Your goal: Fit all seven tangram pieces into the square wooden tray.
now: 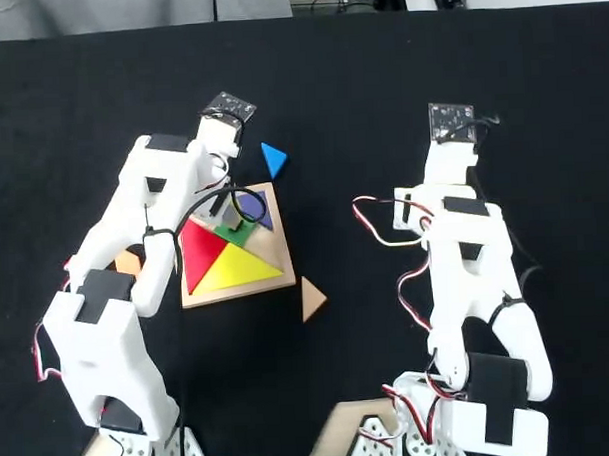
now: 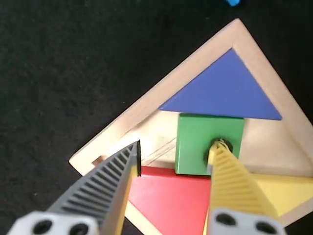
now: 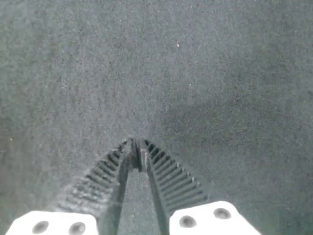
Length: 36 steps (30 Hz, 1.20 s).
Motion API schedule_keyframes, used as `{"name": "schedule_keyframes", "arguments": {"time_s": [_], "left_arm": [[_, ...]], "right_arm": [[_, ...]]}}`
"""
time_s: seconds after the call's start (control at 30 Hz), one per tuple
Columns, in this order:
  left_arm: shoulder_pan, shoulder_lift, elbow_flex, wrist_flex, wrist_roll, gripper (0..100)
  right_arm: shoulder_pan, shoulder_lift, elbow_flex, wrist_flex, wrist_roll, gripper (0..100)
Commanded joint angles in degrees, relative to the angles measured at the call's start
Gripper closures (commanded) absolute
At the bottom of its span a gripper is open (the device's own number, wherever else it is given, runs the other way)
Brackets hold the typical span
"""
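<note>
So, everything gets placed off the square wooden tray [image 1: 237, 292] [image 2: 266, 73], which is laid at an angle on the black table cover [image 1: 380, 85]. Four pieces are seated inside it: a red triangle [image 1: 200, 254] [image 2: 171, 200] and a yellow triangle [image 1: 241, 270] [image 2: 288, 193] side by side, a green square [image 1: 237, 233] [image 2: 195, 147] touching both, and a dark blue triangle [image 1: 256, 208] [image 2: 225, 90] set against the green square's far edge. Some bare tray floor is left beside the green square. A small bright blue triangle [image 1: 273, 159] is found just off one tray corner, a tan triangle [image 1: 312, 298] just off another, and an orange piece [image 1: 129, 262] beside the tray's opposite edge, half hidden under the left arm, so its shape can't be made out. The left gripper [image 2: 175, 147] is held over the tray with its fingers spread apart and nothing clamped, one fingertip over the green square's edge. The right gripper [image 3: 134, 147] is pinched together on nothing, over bare cover well apart from the tray.
</note>
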Motion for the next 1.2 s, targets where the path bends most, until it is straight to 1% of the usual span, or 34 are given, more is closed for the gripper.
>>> {"name": "schedule_keyframes", "arguments": {"time_s": [0.0, 0.1, 0.23, 0.5, 0.83, 1.1, 1.17], "left_arm": [[0.57, -2.37, -2.15, 1.14, 0.44, 77], [2.59, -4.66, -5.76, 5.1, 0.97, 77], [4.62, -5.01, -5.93, 6.42, 0.7, 77], [4.44, -1.32, -1.98, 1.93, 0.53, 77], [4.0, 0.18, -2.07, 1.93, 0.44, 77], [1.01, 0.18, -2.51, 1.93, 0.26, 77], [0.66, 0.18, -2.51, 1.93, -1.41, 77]], "right_arm": [[-0.97, 0.04, -1.27, -0.79, 0.0, 98.6], [-0.97, 0.04, -1.27, -0.79, 0.0, 98.6], [-0.97, 0.04, -1.27, -0.79, 0.0, 98.6], [-0.97, 0.04, -1.27, -0.7, 0.0, 98.6], [-0.97, -0.04, -1.27, -0.7, 0.0, 98.6], [-0.97, -0.04, -1.27, -0.7, 0.0, 98.6], [-0.97, -0.04, -1.27, -0.7, 0.0, 98.6]]}}
